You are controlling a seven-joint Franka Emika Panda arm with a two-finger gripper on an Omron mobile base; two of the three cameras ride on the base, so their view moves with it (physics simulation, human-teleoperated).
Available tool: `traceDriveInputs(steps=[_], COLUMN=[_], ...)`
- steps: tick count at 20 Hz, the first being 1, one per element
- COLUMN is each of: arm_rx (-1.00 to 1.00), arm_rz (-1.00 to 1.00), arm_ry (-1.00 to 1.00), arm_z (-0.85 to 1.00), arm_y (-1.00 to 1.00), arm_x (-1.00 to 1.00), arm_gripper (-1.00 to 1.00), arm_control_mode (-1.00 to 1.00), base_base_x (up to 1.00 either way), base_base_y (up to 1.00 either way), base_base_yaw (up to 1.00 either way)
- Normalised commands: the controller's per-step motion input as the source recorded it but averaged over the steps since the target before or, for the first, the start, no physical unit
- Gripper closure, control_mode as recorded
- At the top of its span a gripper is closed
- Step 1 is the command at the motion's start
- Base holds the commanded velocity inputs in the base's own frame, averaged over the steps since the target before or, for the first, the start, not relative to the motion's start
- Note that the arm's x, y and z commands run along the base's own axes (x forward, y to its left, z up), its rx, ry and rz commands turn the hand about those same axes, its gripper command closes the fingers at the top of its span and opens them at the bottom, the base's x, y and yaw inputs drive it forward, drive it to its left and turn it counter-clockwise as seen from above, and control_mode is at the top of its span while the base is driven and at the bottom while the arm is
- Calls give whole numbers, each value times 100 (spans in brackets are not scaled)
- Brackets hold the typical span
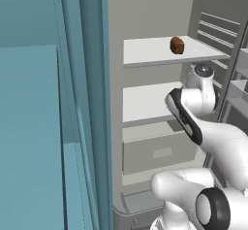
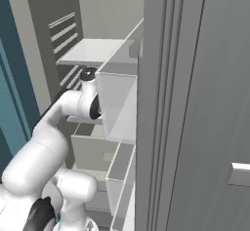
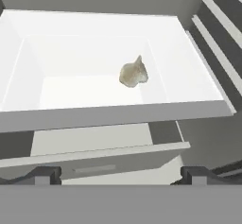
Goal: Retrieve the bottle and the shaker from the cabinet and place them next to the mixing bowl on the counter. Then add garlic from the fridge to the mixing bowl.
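The gripper (image 3: 120, 173) hangs with its two dark fingertips (image 3: 45, 175) spread wide apart and nothing between them, poised above and short of the white shelf (image 3: 198, 83) inside the open fridge (image 1: 145, 103). The garlic (image 3: 133, 73) lies ahead of the gripper, near the middle of the shelf, slightly toward the shelf's right edge and well apart from its front edge. The bulb sits with its pointed tip angled up and away. To reach it the gripper probably has to pass forward over the shelf's front edge, then drop straight down, centring the fingertips either side of the bulb's rounded body.
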Motion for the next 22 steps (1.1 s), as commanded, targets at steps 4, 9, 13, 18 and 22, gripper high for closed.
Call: traceDriveInputs(steps=[4,9,13,18,22], arm_rx=[0,0,1,0,2], arm_rz=[0,0,0,0,1], arm_ry=[5,2,0,2,0], arm_z=[-16,0,-6,-38,-35], arm_y=[-16,-27,-23,-2,0], arm_x=[50,41,35,34,16], arm_gripper=[-100,-100,-100,-100,-100], arm_control_mode=[-100,-100,-100,-100,-100], base_base_x=[0,0,0,0,0], base_base_y=[0,0,0,0,0], base_base_yaw=[0,0,0,0,0])
